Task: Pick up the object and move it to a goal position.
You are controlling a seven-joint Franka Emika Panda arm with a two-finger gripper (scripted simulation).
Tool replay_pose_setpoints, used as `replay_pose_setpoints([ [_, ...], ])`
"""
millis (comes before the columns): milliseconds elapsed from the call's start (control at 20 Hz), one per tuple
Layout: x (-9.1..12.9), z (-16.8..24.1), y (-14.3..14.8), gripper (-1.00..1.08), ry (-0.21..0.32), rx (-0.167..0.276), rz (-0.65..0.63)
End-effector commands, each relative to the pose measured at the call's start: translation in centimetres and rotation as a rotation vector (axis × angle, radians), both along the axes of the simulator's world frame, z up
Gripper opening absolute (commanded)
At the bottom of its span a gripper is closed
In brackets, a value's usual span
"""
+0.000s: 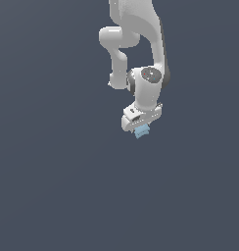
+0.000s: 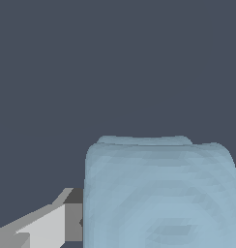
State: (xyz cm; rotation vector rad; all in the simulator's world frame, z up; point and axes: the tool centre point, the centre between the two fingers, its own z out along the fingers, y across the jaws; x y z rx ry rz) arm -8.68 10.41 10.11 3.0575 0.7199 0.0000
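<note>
Item: one white Panda arm (image 1: 141, 44), wrist turned downward, its gripper (image 1: 141, 128) pinching a small light-blue block (image 1: 141, 131) that sits between and just under the fingers. The block fills much of the wrist view (image 2: 158, 193), one grey-white finger (image 2: 52, 220) against its side, a hold that looks meant to carry it. Setting: plain dark grey surface (image 1: 53, 186) with no desk edges or corners showing, so the block's place cannot be fixed and no goal marker is visible.
</note>
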Motion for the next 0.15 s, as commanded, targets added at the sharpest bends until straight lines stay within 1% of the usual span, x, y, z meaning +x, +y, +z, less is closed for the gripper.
replay_pose_setpoints([
  [0, -0.12, 0.10, 0.31, -1.00, 0.000, 0.000, -0.002],
  [100, -0.06, 0.10, 0.30, -1.00, 0.000, 0.000, -0.002],
])
